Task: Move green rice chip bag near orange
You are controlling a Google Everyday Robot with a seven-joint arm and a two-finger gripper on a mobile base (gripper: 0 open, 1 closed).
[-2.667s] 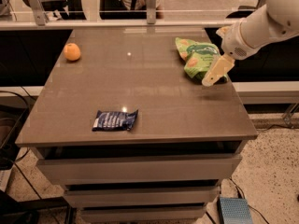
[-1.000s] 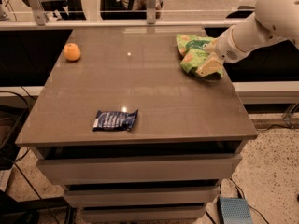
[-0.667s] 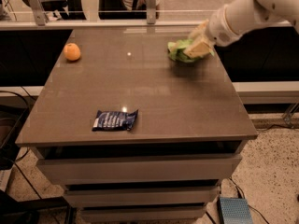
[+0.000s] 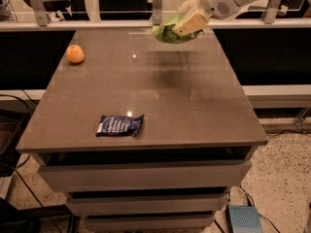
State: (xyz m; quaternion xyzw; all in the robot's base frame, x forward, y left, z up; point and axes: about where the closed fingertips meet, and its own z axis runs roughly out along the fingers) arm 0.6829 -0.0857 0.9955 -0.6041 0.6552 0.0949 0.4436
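Observation:
The green rice chip bag (image 4: 167,32), light green and crumpled, hangs in the air above the far middle of the table, held up off the surface. My gripper (image 4: 187,21) is shut on it, with the cream fingers (image 4: 190,23) clamped over the bag's right side and the white arm reaching in from the upper right. The orange (image 4: 75,54), small and round, sits on the table near the far left corner, well to the left of the bag.
A small dark blue packet (image 4: 119,124) lies near the table's front left. The grey-brown table (image 4: 194,106) has drawers below. A rail (image 4: 97,24) runs behind the far edge. A blue box (image 4: 243,220) sits on the floor at the right.
My gripper closed on the green bag at the table's far right, lifted it off the surface and carried it left toward the far middle. The orange and blue packet have not moved.

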